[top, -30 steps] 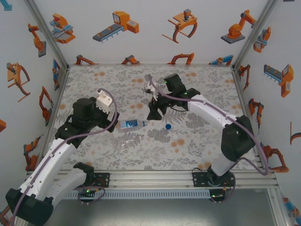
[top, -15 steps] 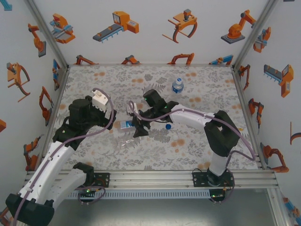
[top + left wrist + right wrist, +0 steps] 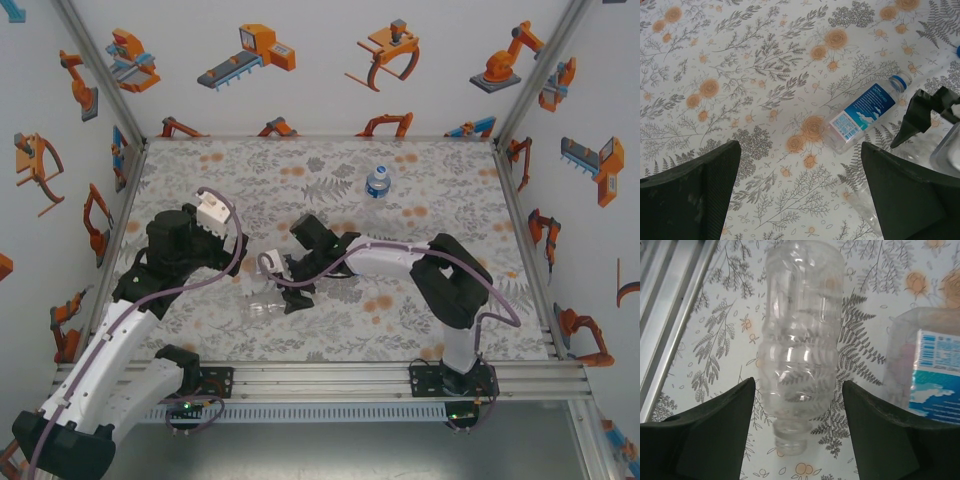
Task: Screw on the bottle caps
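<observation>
Floral mat (image 3: 250, 170): R gripper (image 3: 797, 390) spread astride clear bottle (image 3: 800, 330), not touching; L gripper (image 3: 800, 165) gaping, nothing held

Clear bottle (image 3: 800, 340), blue-white labelled bottle (image 3: 862, 115), grey-orange floral mat (image 3: 740, 75)

Both arms share one build — smooth white shells over the long links, blocky matte-black housings at every joint. The left arm (image 3: 120, 340) has a grey-purple cable (image 3: 242, 240) looping past a white boxy camera mount (image 3: 213, 212) at its wrist. The right arm (image 3: 385, 257) has the same kind of cable along its white link and a small white block (image 3: 268, 262) near its tip. Each stands on a black base (image 3: 450, 380) with tiny green lights below it. The left gripper (image 3: 800, 147) and right gripper (image 3: 799, 385) have broad, matte-black fingers (image 3: 695, 185) — thick wedges with rounded edges.
</observation>
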### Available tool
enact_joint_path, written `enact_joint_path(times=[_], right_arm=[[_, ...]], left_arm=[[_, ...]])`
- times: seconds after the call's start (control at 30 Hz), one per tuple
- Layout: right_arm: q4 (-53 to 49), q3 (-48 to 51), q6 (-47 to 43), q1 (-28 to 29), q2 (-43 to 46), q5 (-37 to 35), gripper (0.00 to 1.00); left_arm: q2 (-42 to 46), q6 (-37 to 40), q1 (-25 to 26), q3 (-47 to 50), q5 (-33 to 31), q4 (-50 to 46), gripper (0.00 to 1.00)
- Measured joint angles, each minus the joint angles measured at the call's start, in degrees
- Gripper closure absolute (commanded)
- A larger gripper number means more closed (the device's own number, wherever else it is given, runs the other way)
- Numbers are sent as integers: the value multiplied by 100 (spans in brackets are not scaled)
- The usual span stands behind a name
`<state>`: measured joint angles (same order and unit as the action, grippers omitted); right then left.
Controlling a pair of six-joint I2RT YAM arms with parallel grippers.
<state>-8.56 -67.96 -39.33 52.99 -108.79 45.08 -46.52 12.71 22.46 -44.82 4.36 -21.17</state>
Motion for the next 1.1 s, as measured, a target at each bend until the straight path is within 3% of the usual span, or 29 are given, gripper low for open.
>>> enact_joint_path(times=[0.27, 0.53, 0.63, 0.87, 1.1], right_arm=[[208, 168, -87, 144, -214, -461, 35], [496, 323, -127, 149, -229, -599, 53], [555, 420, -127, 153, -153, -680, 55], [514, 894, -306, 153, 608, -1172, 55], [238, 1239, -1080, 184, 1878, -1875, 56]], left_arm=[[0, 0, 0, 0, 22, 0, 3], [-28, -2, -4, 0, 188, 0, 3], [-109, -4, -4, 0, 389, -4, 3], [-844, -4, -7, -249, 1762, -334, 2], [-1606, 13, -9, -708, 3399, -756, 1]])
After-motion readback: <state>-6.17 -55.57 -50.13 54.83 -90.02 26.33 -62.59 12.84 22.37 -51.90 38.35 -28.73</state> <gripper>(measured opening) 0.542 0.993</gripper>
